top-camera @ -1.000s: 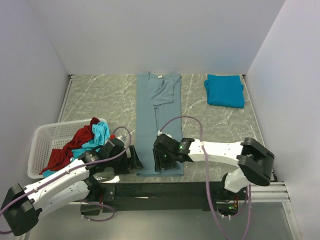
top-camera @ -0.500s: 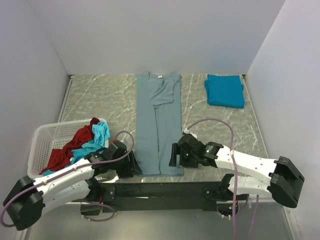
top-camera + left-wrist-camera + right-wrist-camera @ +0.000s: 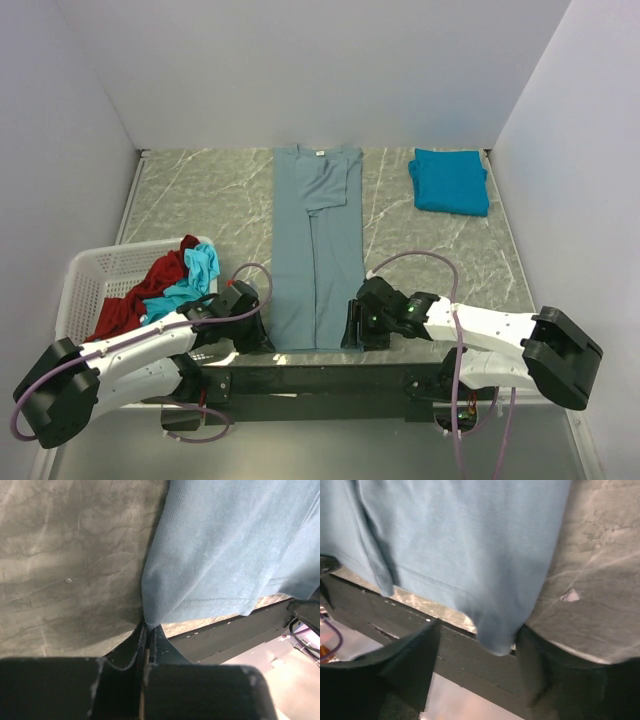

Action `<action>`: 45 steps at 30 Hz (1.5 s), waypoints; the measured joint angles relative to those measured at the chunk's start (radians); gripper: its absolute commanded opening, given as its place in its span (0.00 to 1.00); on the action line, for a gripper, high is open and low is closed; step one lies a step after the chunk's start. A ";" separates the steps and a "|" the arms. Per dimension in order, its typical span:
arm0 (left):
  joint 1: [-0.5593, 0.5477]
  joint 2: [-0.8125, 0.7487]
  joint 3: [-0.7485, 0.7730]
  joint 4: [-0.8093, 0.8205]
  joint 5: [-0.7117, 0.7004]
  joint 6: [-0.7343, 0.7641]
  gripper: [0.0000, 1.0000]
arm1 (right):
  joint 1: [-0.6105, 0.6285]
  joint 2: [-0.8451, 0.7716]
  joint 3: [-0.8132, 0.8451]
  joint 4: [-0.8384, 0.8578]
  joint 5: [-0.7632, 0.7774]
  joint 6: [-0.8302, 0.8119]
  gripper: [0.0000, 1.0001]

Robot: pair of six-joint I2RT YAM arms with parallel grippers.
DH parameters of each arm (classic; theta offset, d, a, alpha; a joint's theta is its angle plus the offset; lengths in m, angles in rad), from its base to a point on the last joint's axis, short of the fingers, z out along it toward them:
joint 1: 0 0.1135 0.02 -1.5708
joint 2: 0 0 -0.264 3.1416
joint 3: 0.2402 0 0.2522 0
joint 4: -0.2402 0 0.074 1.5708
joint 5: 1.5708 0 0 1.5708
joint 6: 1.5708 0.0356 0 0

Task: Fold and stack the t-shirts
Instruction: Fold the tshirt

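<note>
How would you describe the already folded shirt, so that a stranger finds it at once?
Start at the grey marbled table, then go to its far right corner, by the back wall. The teal-blue t-shirt lies there alone. Unlike the long grey-blue t-shirt down the middle and the crumpled shirts in the white basket, it is a neat, bright, squarish fold.

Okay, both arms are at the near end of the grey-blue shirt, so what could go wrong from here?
The left gripper pinches only the very tip of one corner of the grey-blue shirt, so the cloth may slip out when lifted. The right gripper stands open around the other corner; if only one side rises, the fold would probably come out skewed.
</note>
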 measured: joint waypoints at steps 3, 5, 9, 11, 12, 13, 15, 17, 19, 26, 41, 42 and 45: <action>0.000 -0.005 0.000 -0.006 -0.005 -0.001 0.01 | 0.000 0.011 -0.006 0.010 -0.008 0.002 0.31; 0.000 -0.018 -0.003 -0.008 -0.005 -0.007 0.01 | 0.000 0.013 -0.014 0.010 -0.011 0.006 0.14; 0.000 -0.072 -0.034 -0.007 -0.002 -0.034 0.01 | 0.000 0.012 -0.028 0.009 -0.012 0.018 0.01; -0.002 -0.101 -0.054 -0.008 0.005 -0.050 0.01 | 0.000 0.003 -0.042 0.019 -0.024 0.029 0.00; -0.003 -0.115 -0.063 -0.009 0.007 -0.055 0.01 | 0.002 -0.006 -0.053 0.027 -0.030 0.034 0.00; -0.005 -0.128 -0.070 -0.010 0.011 -0.064 0.01 | 0.007 -0.017 -0.064 0.036 -0.036 0.045 0.00; -0.013 -0.159 -0.079 -0.027 0.016 -0.076 0.01 | 0.028 -0.044 -0.091 0.057 -0.042 0.072 0.00; -0.024 -0.199 -0.087 -0.042 0.021 -0.085 0.01 | 0.050 -0.068 -0.116 0.076 -0.050 0.098 0.00; -0.031 -0.231 -0.097 -0.049 0.026 -0.093 0.01 | 0.055 -0.081 -0.129 0.088 -0.060 0.114 0.00; -0.033 -0.231 -0.070 -0.063 0.012 -0.089 0.00 | 0.055 -0.100 -0.092 0.042 -0.031 0.095 0.00; 0.018 0.042 0.234 0.002 -0.227 0.040 0.01 | -0.158 0.032 0.205 0.026 0.092 -0.142 0.00; 0.036 0.060 0.255 0.012 -0.237 0.050 0.01 | -0.174 0.042 0.225 0.026 0.099 -0.154 0.00; 0.093 0.104 0.304 0.039 -0.265 0.075 0.01 | -0.224 0.070 0.275 0.031 0.117 -0.188 0.00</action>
